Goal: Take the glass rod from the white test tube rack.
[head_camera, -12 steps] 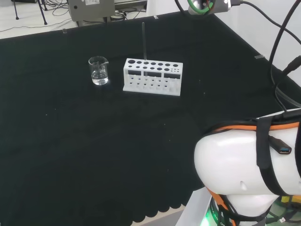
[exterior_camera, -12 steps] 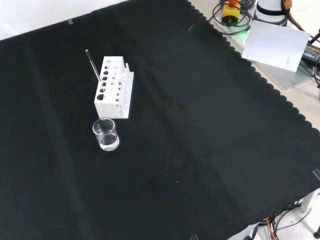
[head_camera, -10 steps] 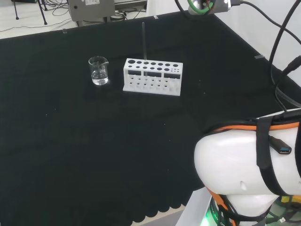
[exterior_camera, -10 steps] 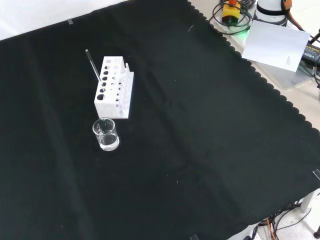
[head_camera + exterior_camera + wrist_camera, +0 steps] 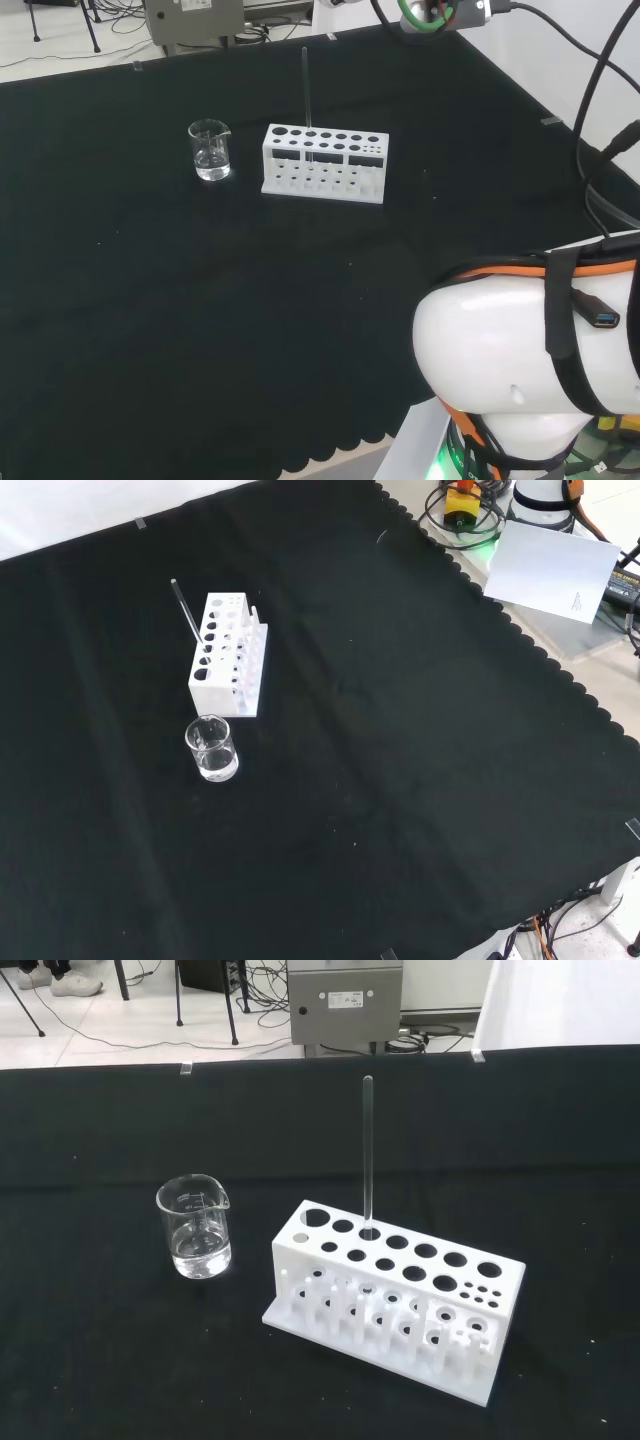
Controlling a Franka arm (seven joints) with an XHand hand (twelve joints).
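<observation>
Nothing on the black cloth [image 5: 150, 300] has shifted since the earlier frames: rod, rack and beaker stand exactly as they did. Seen from the head view, the glass rod [image 5: 307, 95] rises upright from a hole in the back row of the white test tube rack [image 5: 324, 163], toward the rack's left end, while a small clear beaker [image 5: 210, 150] sits just to the left of the rack, apart from it; the arm's own white link [image 5: 520, 350] bulks at lower right. From the front view, the rack [image 5: 229, 654] stands in the upper left part of the cloth [image 5: 400, 780] with the rod [image 5: 186, 611] slanting up and left out of it, and the beaker [image 5: 211, 748] stands just below the rack's near end. At the wrist view, the rod [image 5: 367, 1155] stands straight up from the rack [image 5: 395, 1298], the beaker [image 5: 194, 1226] holding a little clear liquid beside it. How far the hand's fingers are open, and whether they hold anything, cannot be told; the rod remains seated in the rack, untouched.
</observation>
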